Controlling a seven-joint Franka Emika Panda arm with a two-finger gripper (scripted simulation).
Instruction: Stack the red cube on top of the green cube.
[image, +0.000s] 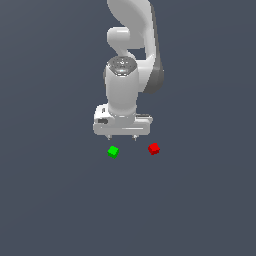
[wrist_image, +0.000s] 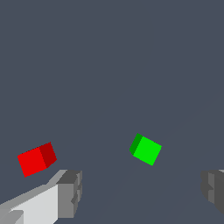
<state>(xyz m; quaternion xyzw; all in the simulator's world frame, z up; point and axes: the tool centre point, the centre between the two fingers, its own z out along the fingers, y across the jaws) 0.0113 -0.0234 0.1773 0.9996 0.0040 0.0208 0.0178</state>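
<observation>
Gripper (image: 121, 137) at the end of a white robot arm (image: 131, 45) points down over a plain dark grey floor (image: 50, 200), with its two short fingertips spread wide apart and nothing between them. In the wrist view the same gripper (wrist_image: 140, 192) shows as two grey fingers (wrist_image: 70, 192) at opposite sides of the picture, a wide stretch of bare floor between them, so it is open and empty.

Nearest to the gripper in the exterior view is a tiny bright green cube (image: 113, 151). It sits on the floor just below the fingertips in the picture, a little toward the exterior view's left, and touches nothing. In the wrist view the green cube (wrist_image: 146, 149) lies past the gap between the two fingers, turned at an angle so that one lit face and one darker side face show.

A tiny bright red cube (image: 154, 148) of the same size sits on the floor to the exterior view's right of the green cube, near it and clearly apart from it. It lies outside the span of the fingers. In the wrist view the red cube (wrist_image: 36, 159) sits just beyond the outer side of one finger, also turned at an angle.

Farther back, the white arm rises from the gripper through a rounded wrist joint to the top edge of the exterior view.
</observation>
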